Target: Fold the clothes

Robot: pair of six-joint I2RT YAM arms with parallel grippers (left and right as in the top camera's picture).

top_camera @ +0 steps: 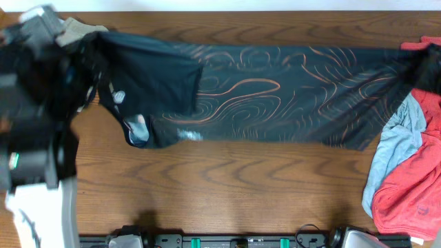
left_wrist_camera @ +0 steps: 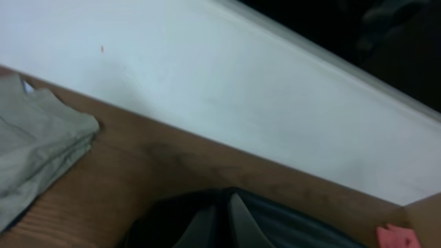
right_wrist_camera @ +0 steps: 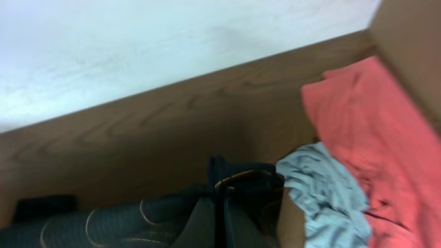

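Over the far half of the table (top_camera: pixel 227 193) your black jersey (top_camera: pixel 289 89) is stretched out, its long axis running straight from one tool to the other, so each arm is nearest its own end. A red garment (top_camera: pixel 406 193) and a pale blue garment (top_camera: pixel 396 148) lie heaped just beside the right tool (right_wrist_camera: pixel 219 219), which is clenched on the jersey's end. The left tool (left_wrist_camera: pixel 231 224) looks clenched on the opposite end, though the view is blurred.
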